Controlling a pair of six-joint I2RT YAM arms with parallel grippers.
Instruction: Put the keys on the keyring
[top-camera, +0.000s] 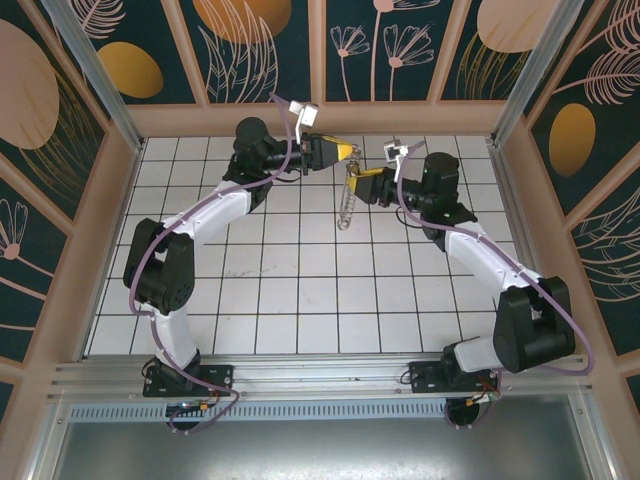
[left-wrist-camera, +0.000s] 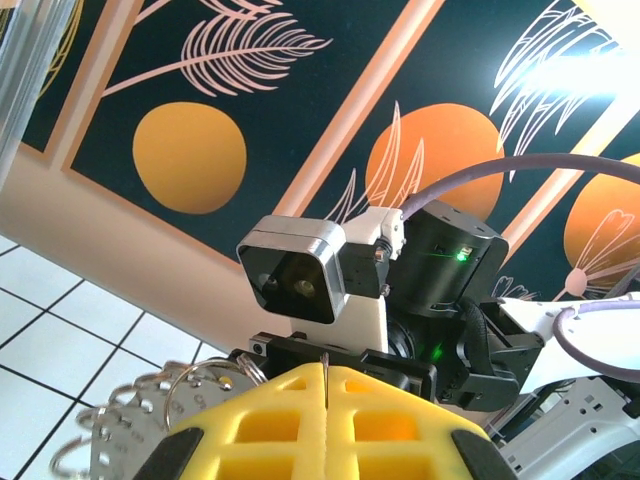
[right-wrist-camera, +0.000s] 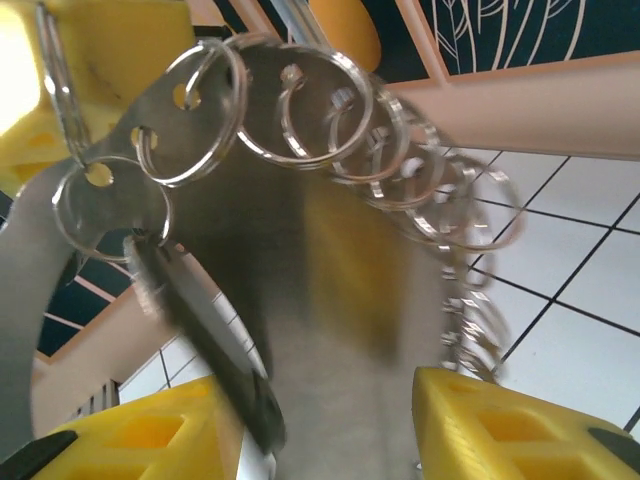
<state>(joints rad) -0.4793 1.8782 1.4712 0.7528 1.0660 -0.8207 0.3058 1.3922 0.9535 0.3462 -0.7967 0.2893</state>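
Keyring (top-camera: 345, 205) hangs lengthwise downward | left gripper (top-camera: 349, 153) pinches its top | right gripper (top-camera: 354, 181) fingers parted

No lettering, number, brand or sign can be read anywhere (the wall panels (top-camera: 250, 40) carry painted leaves and orange discs, and the wrist camera (left-wrist-camera: 295, 280) has a plain, unmarked housing).

Tiled table (top-camera: 300, 290): bare floor lay open from centre to 6 o'clock. Obstruction at 12 o'clock: left gripper (top-camera: 345, 152) and right gripper (top-camera: 362, 180) stood nearly tip to tip, keyring (top-camera: 346, 208) dangling between. Walls (top-camera: 320, 118) closed off 9, 12 and 3 o'clock.
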